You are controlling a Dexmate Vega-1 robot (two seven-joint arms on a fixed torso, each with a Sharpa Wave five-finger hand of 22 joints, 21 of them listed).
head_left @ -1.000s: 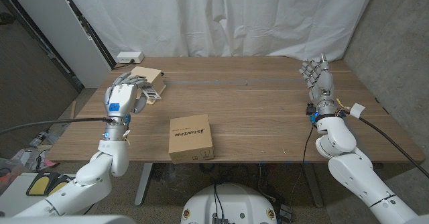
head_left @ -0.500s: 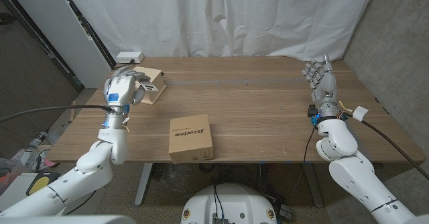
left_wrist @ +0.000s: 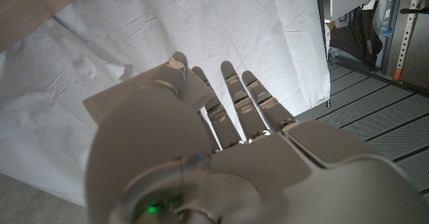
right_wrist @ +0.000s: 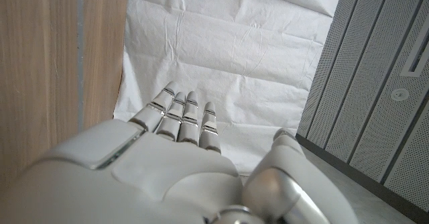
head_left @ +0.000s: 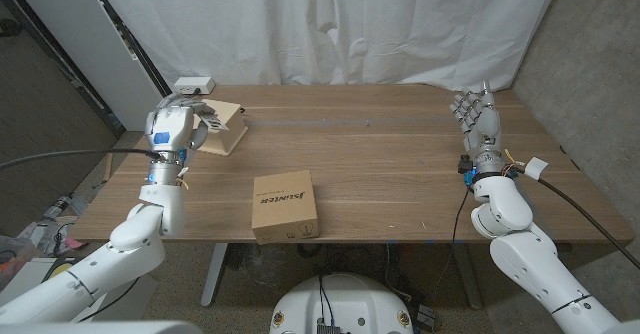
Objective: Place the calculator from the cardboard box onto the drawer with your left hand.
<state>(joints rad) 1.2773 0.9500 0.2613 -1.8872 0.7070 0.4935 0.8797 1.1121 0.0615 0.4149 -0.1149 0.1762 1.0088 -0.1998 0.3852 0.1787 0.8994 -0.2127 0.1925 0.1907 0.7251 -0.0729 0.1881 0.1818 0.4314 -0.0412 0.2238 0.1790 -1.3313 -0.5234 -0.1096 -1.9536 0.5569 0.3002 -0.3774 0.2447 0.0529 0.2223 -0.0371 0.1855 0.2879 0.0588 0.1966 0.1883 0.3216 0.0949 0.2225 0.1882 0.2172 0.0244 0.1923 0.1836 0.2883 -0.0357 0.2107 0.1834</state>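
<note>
Calculator (head_left: 213, 122), as far as we can judge, is the small striped object right at the fingertips of the left hand (head_left: 176, 127) in the head view. It sits at the pale wooden box (head_left: 228, 134), just past those fingers, near the far left corner of the table (head_left: 400, 174). We cannot tell whether the fingers hold it or only touch it. The cardboard box is a brown block with printed lettering, well apart from the fingers, toward the near edge. The right hand (head_left: 477, 119) stands upright at the other side, fingers straight, close together and holding nothing.

Seen from the left wrist, the left hand (left_wrist: 221, 150) shows its palm side and thumb. Its fingers (left_wrist: 231, 90) reach out fairly straight and narrow against a white curtain (left_wrist: 100, 36), with a flat object visible between them and the thumb.

Seen from the right wrist, the right hand (right_wrist: 154, 170) shows straight fingers (right_wrist: 181, 117) side by side, with bare wood beside them.

For this step we judge a firm hold must be confirmed before lifting clear of the wooden box wall. The table edge lies close beside the left fingers, so we would move inward. Bare wood lies between box and drawer, giving open room for the carry.
</note>
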